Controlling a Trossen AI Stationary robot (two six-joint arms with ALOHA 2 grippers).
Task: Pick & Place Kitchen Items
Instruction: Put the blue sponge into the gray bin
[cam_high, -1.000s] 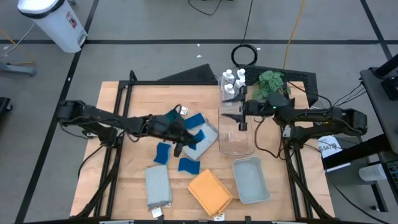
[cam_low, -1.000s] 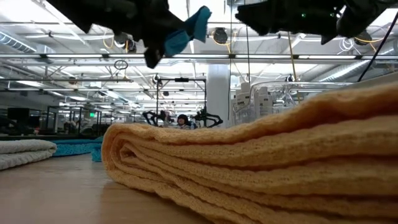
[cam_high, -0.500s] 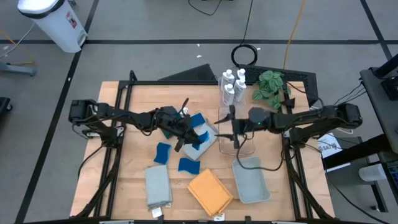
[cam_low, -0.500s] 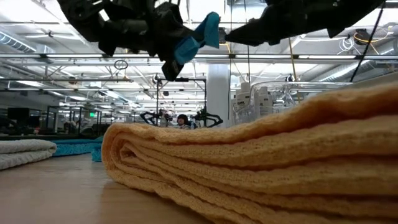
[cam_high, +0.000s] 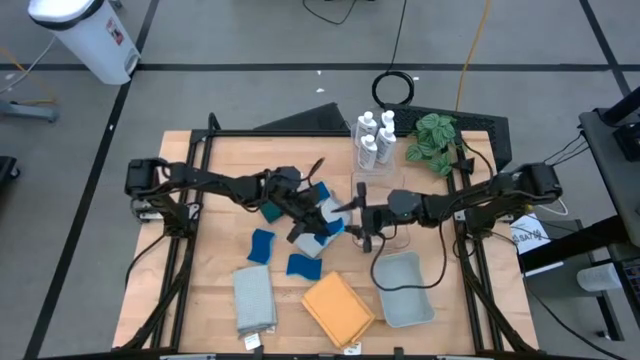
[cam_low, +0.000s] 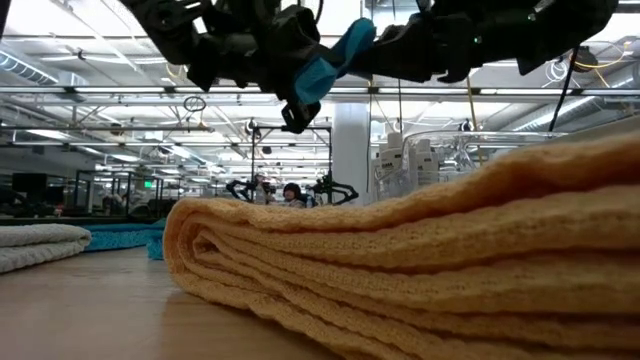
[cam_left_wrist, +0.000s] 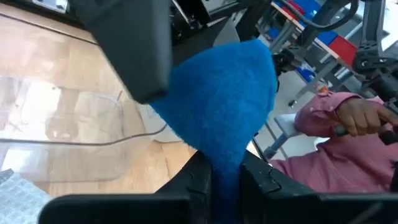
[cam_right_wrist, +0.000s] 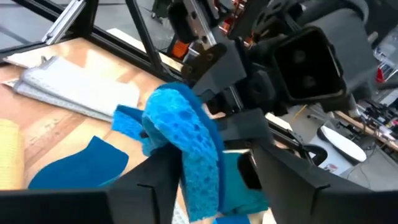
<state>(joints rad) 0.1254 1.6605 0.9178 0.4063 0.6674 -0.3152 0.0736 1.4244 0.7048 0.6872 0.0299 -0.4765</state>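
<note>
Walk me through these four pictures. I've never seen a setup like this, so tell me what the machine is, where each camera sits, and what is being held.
Two dark robot arms work at a wooden table. One picture looks straight down, one looks level across the tabletop, and two come from cameras on the wrists. The left gripper is shut on a blue sponge, lifted above the table. The right gripper has its fingers on either side of that same sponge, as if taking it over. Below lie more sponges, a grey cloth, an orange cloth, a tray and white bottles.

No text, brand or number can be read. The small white bottles carry blue labels too small to make out, and a red mark on the white bin beside the table is illegible.
</note>
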